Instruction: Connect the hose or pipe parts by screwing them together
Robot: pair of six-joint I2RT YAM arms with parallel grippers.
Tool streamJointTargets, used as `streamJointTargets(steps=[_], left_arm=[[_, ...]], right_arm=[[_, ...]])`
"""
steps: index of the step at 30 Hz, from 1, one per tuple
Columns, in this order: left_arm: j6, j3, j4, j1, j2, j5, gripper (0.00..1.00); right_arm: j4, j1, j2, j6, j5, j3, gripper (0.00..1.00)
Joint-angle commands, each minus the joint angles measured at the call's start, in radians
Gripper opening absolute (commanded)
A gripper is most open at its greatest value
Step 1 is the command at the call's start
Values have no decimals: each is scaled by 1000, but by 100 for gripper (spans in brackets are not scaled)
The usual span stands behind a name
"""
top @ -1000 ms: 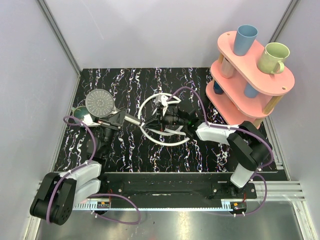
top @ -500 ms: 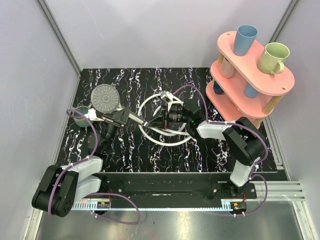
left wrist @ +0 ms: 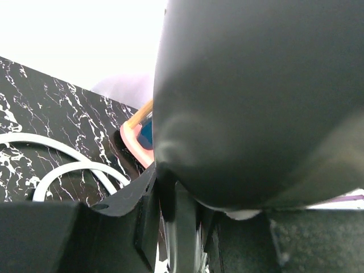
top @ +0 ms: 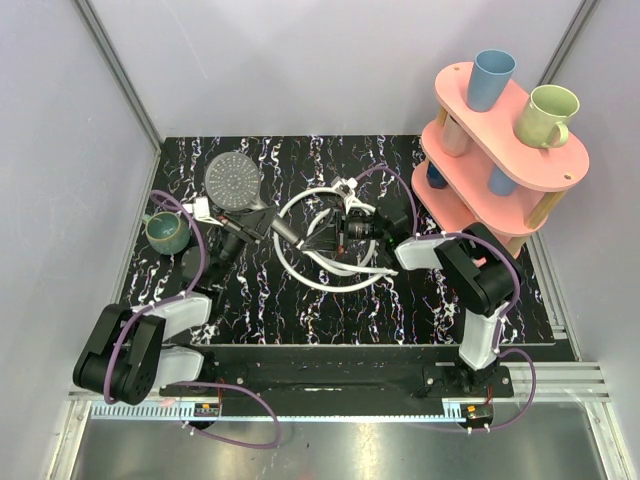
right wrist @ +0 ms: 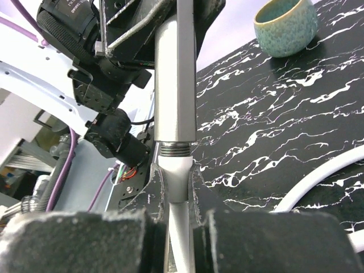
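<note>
The dark grey shower head is held above the table, its handle pointing right. My left gripper is shut on that handle; in the left wrist view the head's dark back fills the frame and the handle runs between the jaws of the left gripper. My right gripper is shut on the white hose's end fitting, which butts against the handle's threaded end. The rest of the hose lies coiled on the table.
A green cup stands at the table's left edge, behind the shower head handle in the right wrist view. A pink three-tier shelf with cups stands at the back right. Purple cables trail from both arms.
The left gripper has carried the shower head back and to the right, uncovering the green cup. The right gripper followed to the right with the hose end, keeping it at the handle's tip.
</note>
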State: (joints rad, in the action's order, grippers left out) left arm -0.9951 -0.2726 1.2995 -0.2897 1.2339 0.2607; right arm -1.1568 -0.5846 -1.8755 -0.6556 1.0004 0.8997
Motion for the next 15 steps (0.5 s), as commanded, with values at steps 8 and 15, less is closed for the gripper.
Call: streamJointTargets(steps=[8,15], left_arm=[[233,-26,368,-28,50,417,0],[308,-34,366,-19,75,414,0]], right_arm=[[-380,126,-28,-214,-49,146,0],[-382,155,-62,-282,15,192,0]])
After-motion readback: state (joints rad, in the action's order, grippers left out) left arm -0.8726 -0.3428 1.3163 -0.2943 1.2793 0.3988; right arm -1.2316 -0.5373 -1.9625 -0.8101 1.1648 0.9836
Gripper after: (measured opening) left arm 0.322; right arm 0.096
